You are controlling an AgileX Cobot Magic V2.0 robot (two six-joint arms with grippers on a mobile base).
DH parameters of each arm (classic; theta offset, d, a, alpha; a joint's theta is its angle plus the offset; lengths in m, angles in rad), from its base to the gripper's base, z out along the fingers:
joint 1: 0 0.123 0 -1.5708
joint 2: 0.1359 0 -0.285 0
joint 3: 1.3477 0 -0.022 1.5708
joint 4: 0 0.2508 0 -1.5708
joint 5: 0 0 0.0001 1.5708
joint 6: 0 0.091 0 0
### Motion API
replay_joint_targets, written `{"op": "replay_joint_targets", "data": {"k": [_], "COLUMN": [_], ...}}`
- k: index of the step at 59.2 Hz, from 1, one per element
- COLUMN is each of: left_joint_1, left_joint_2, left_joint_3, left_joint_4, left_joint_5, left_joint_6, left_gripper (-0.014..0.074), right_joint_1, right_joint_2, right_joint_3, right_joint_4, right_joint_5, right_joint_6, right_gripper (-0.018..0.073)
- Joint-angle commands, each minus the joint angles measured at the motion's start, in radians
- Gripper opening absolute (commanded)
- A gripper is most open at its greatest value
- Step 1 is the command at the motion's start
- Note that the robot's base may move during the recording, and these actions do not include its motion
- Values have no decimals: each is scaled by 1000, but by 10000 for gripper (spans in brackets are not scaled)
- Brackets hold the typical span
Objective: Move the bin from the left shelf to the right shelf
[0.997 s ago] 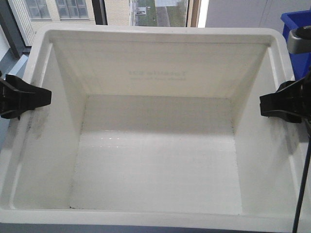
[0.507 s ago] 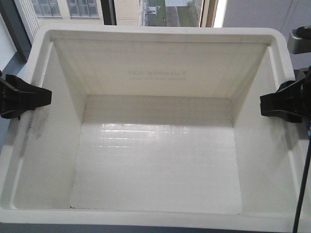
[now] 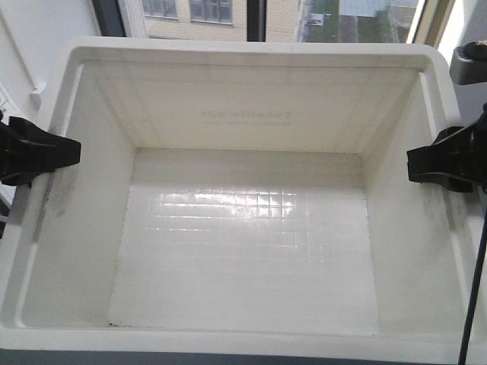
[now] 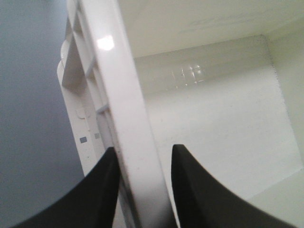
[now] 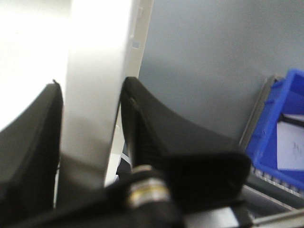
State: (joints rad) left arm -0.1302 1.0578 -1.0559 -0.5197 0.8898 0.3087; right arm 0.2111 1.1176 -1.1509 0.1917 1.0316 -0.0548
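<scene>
- The bin (image 3: 243,251) is white plastic. Its gridded floor is glossy and catches the light, while the walls look duller, with grey scuffs on both sides.
- Its rim is smooth and shiny.
- The left gripper (image 4: 142,156) has smooth, matt black fingers.
- The right gripper (image 5: 91,85) is matt black too, with a ribbed finger and a shiny, metal-looking ring.
- The crate (image 5: 280,118) is blue plastic and holds white paper (image 5: 290,147).

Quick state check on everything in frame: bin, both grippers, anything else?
bin: upright, empty, clamped on both side rims.
left gripper: shut on the bin's left rim.
right gripper: shut on the bin's right rim.
blue crate: off to the side, holds a white sheet.
</scene>
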Motion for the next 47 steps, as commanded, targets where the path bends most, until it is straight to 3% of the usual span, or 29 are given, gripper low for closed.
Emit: {"op": "replay_joint_targets", "data": {"k": [1, 47], "left_joint_1": [-12, -12], "left_joint_2": [-25, -25], "left_joint_3": [-49, -49], "left_joint_4": [-115, -115], "left_joint_5": [-50, -50], "left_joint_6": [38, 38], "left_gripper": [-4, -4], "right_joint_1": [8, 8], "right_joint_2": [-30, -30], "right_joint_3": [-45, -45], "right_joint_4": [85, 85], "right_joint_5": [-119, -119], "right_joint_6": [-33, -33], "right_gripper": [-4, -4]}}
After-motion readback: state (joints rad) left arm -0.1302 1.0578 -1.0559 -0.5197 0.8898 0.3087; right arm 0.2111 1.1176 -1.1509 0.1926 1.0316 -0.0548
